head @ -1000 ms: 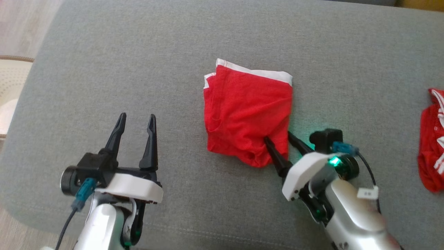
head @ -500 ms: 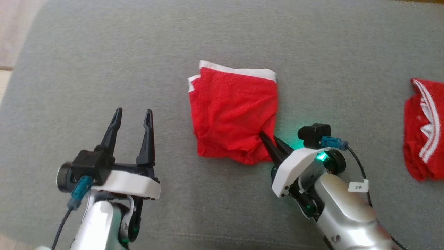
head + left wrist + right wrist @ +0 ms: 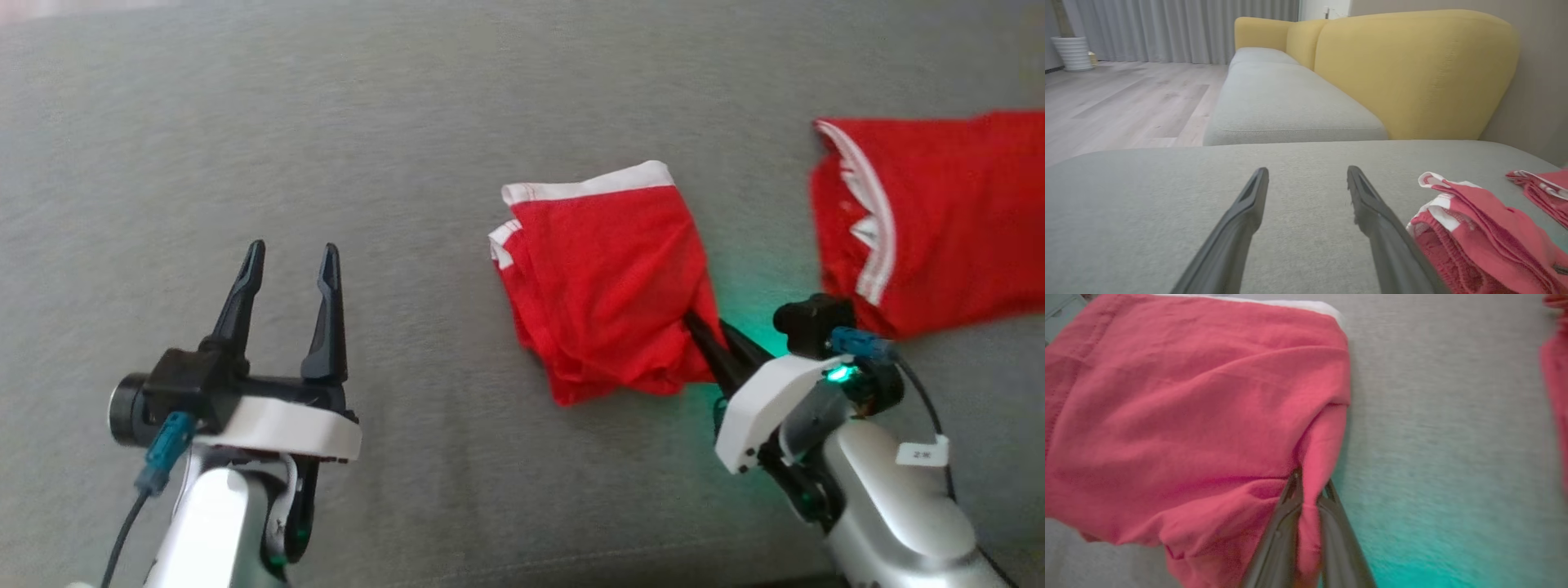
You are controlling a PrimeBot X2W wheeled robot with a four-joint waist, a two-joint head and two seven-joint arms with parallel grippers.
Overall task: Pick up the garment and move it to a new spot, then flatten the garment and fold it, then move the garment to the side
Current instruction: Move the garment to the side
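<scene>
Shorts point(image 3: 608, 286), red and folded, lie on the gray sofa seat point(image 3: 408, 122). Right hand point(image 3: 709, 325) pinches their near right corner tight. Left hand point(image 3: 292, 255) hovers wide open, holding nothing.

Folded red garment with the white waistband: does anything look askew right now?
Slightly. The folded red garment has its near right corner pinched and bunched in the shut right gripper, its near edge is rumpled, and a second white-trimmed layer sticks out at the left, so the fold is uneven. Nothing looks damaged.
</scene>
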